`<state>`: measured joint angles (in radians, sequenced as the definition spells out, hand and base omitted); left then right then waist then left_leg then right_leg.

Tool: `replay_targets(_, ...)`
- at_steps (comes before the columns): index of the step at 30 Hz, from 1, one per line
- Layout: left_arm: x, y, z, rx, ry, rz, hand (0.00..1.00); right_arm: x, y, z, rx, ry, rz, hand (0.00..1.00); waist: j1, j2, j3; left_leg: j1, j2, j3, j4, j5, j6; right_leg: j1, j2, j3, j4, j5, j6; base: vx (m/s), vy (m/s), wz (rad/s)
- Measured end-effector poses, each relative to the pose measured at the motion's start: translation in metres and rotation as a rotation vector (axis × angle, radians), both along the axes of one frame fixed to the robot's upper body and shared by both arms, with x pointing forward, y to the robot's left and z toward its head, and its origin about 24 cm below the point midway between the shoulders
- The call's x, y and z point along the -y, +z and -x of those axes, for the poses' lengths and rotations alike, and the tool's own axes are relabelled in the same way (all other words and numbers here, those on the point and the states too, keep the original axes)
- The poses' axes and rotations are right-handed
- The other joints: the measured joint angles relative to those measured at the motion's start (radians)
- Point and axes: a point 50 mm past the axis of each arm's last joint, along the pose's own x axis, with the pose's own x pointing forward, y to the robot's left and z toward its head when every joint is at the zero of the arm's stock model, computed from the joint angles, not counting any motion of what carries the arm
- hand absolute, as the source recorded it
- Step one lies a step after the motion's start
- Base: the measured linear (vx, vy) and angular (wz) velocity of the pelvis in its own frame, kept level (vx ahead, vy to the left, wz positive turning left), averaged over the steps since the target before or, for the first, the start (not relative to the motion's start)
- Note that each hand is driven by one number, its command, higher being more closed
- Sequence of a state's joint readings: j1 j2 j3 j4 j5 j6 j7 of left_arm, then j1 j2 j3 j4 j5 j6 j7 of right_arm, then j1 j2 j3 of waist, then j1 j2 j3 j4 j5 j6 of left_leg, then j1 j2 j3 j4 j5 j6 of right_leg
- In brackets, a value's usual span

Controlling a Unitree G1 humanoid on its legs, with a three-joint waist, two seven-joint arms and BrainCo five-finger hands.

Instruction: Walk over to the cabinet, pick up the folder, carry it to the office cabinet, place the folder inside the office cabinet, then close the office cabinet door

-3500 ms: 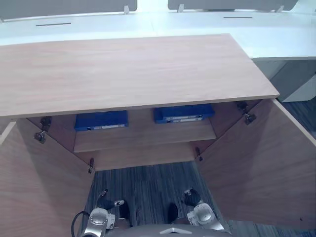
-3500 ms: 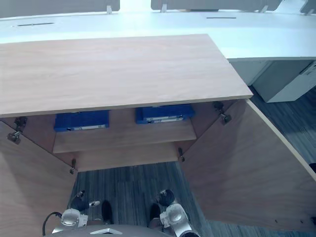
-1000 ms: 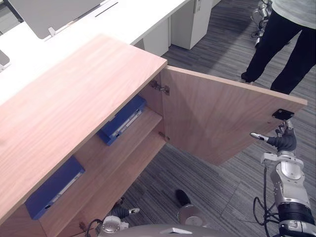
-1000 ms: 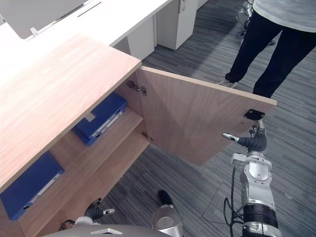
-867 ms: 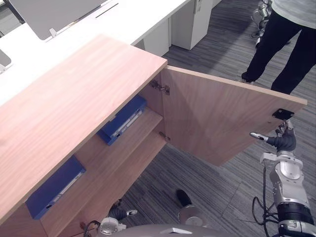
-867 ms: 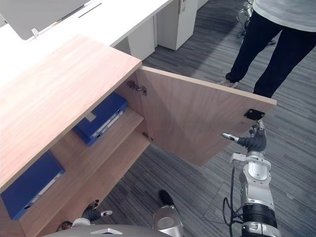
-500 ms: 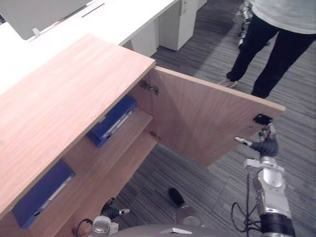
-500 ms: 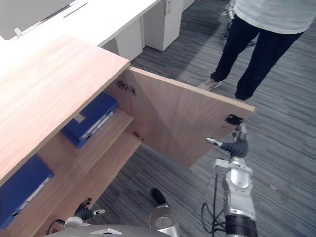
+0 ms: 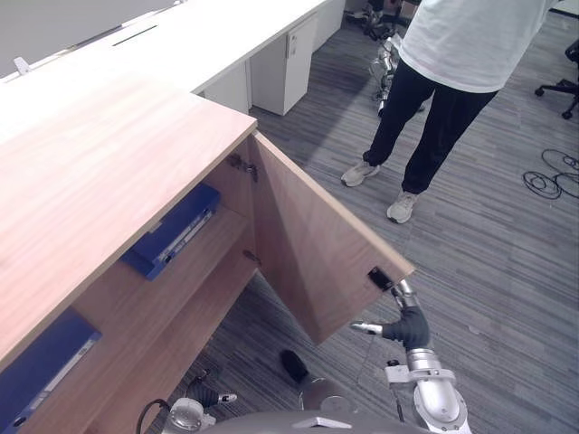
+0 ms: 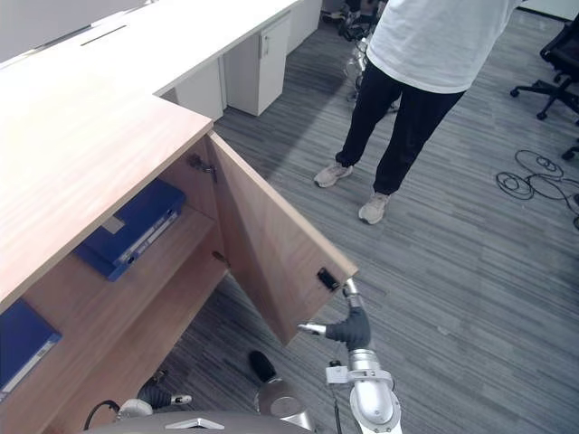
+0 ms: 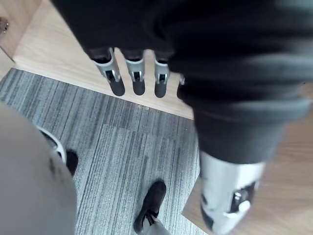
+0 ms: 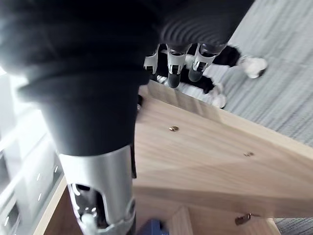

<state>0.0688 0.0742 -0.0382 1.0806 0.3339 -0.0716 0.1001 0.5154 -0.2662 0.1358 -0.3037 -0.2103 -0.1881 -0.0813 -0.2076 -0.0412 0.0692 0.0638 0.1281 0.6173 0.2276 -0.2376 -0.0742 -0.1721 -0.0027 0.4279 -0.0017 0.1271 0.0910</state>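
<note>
At the free edge of the cabinet door (image 9: 308, 262), the right hand (image 9: 407, 327) touched with straight fingers; the left hand (image 11: 133, 77) hung relaxed. A blue folder (image 9: 172, 231) lay on the shelf (image 9: 194, 268) inside. The door looked stiff, best pushed near that edge.

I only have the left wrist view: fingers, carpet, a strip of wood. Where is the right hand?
Observer: The right hand is at the free edge of the open door, a finger up by its dark catch.
Operator: Are the folders inside?
Observer: A blue folder lies on the shelf near the hinges, a second folder further left.
Operator: Anyone near the door?
Observer: A person stands on the carpet beyond it, apart from the door.
</note>
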Motion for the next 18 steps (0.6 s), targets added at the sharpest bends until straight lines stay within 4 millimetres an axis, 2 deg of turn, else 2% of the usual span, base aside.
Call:
replay_targets(3,-0.003,0.002,-0.005,0.014,-0.034,-0.019,0.0,-0.031,0.002,0.009,0.001,0.181,0.038,0.0,0.032,-0.032,-0.014,-0.028,-0.008,-0.088,0.014,0.002,0.002,0.003,-0.016,-0.06,0.022,-0.015,-0.015,-0.06,-0.009,0.57)
replay_targets(6,-0.008,0.004,-0.009,0.026,-0.061,-0.039,0.0,-0.048,0.0,0.015,-0.001,0.266,0.053,0.0,0.049,-0.063,-0.03,-0.044,-0.015,-0.17,0.017,0.012,0.013,0.031,-0.035,-0.138,0.027,-0.033,-0.024,-0.03,0.014,0.76)
replay_targets(8,-0.013,0.004,-0.009,0.025,-0.063,-0.053,0.0,-0.053,0.0,0.011,0.01,0.289,0.048,0.0,0.067,-0.08,-0.039,-0.062,-0.022,-0.207,0.018,0.019,0.018,0.032,-0.048,-0.17,0.032,-0.043,-0.03,-0.01,0.03,0.65)
replay_targets(10,-0.022,0.006,-0.012,0.031,-0.06,-0.077,0.0,-0.051,-0.002,-0.003,0.03,0.283,0.069,0.0,0.086,-0.1,-0.047,-0.091,-0.034,-0.257,0.015,0.031,0.027,0.037,-0.062,-0.223,0.031,-0.05,-0.04,0.0,0.025,0.64)
replay_targets(12,-0.027,0.008,-0.014,0.041,-0.041,-0.095,0.0,-0.05,-0.005,-0.015,0.04,0.278,0.085,0.0,0.105,-0.103,-0.046,-0.104,-0.045,-0.293,0.014,0.037,0.037,0.045,-0.072,-0.257,0.028,-0.056,-0.049,0.03,0.044,0.64)
replay_targets(15,-0.037,0.01,-0.015,0.052,0.019,-0.123,0.0,-0.053,-0.014,-0.035,0.025,0.258,0.077,0.0,0.139,-0.095,-0.043,-0.123,-0.061,-0.349,0.008,0.049,0.054,0.06,-0.092,-0.317,0.02,-0.065,-0.041,0.04,0.035,0.59)
replay_targets(18,-0.044,0.01,-0.012,0.054,0.074,-0.139,0.0,-0.042,-0.022,-0.051,0.002,0.159,0.054,0.0,0.158,-0.083,-0.04,-0.136,-0.074,-0.397,-0.005,0.061,0.059,0.071,-0.103,-0.36,0.015,-0.067,-0.031,0.06,0.015,0.45)
